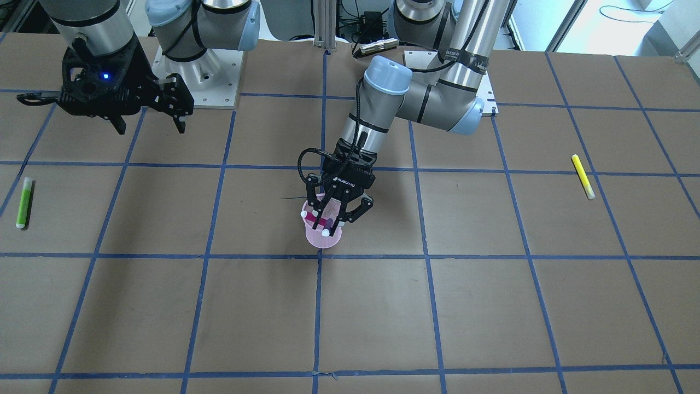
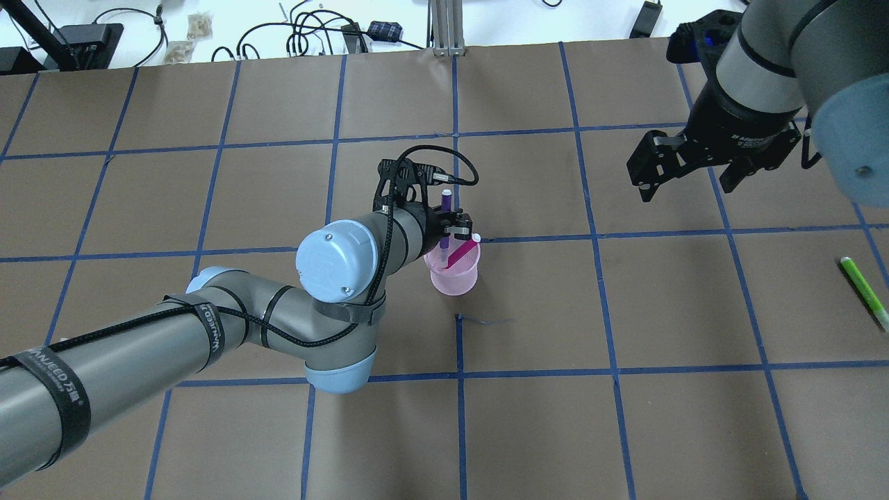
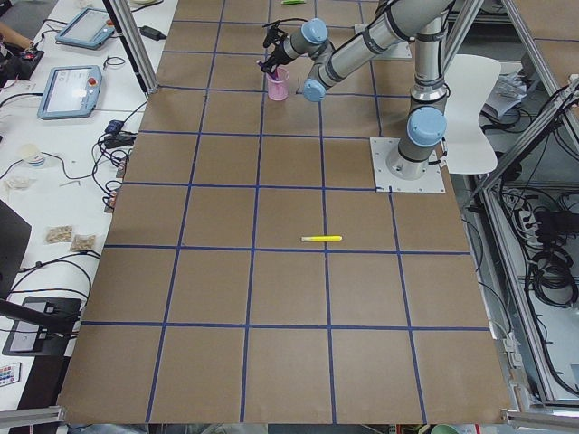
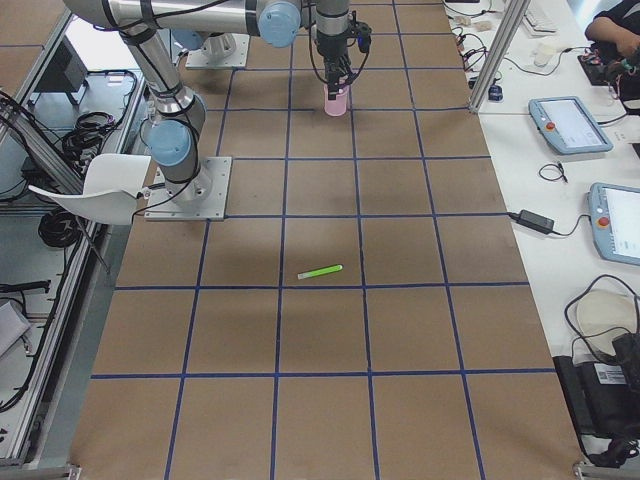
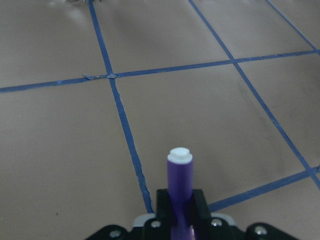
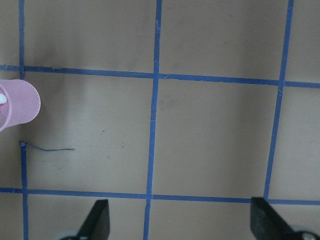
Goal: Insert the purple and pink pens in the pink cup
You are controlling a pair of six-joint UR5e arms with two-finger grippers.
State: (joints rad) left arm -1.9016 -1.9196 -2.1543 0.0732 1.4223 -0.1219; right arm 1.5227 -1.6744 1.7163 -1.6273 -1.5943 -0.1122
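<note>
The cup [image 2: 455, 279] stands mid-table, a pen [image 2: 459, 253] inside, between left marker [image 1: 583, 175] and right marker [image 2: 863, 281].

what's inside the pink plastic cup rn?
A pink pen with a white cap leans inside the pink plastic cup. The purple pen, gripped by the left gripper, dips its lower end in. The cup's inside bottom is hidden.

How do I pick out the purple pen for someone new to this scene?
On the blue-gridded table, find the pink cup near the middle, under the left gripper. The purple pen is tilted in that gripper's fingers, lower end at the cup's mouth. The pink pen leans inside the cup and the green pen and yellow pen lie flat far off; only this one is purple and held.
</note>
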